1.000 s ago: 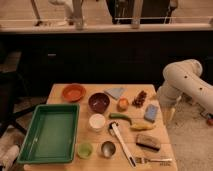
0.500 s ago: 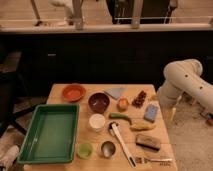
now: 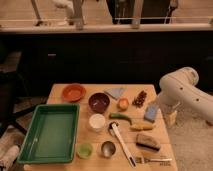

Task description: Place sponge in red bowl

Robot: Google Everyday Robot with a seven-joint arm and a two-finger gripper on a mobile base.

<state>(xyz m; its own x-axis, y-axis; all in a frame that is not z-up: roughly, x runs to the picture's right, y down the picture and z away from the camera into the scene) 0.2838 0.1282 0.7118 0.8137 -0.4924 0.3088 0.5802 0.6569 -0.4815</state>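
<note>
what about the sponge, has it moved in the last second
No. The sponge lies where it was, near the right edge of the table; the gripper hangs just beyond that edge.

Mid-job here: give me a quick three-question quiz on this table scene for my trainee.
1. True or false: the small light-blue rectangular sponge lies inside the shallow orange-red bowl.
2. Which is nearest the sponge? A) green plastic tray B) the robot's gripper C) small white cup
3. Fill in: in the camera view, the gripper hangs just off the wooden table's ___ edge.

Key: 1 false, it lies on the table, far from that bowl; 2 B; 3 right.
</note>
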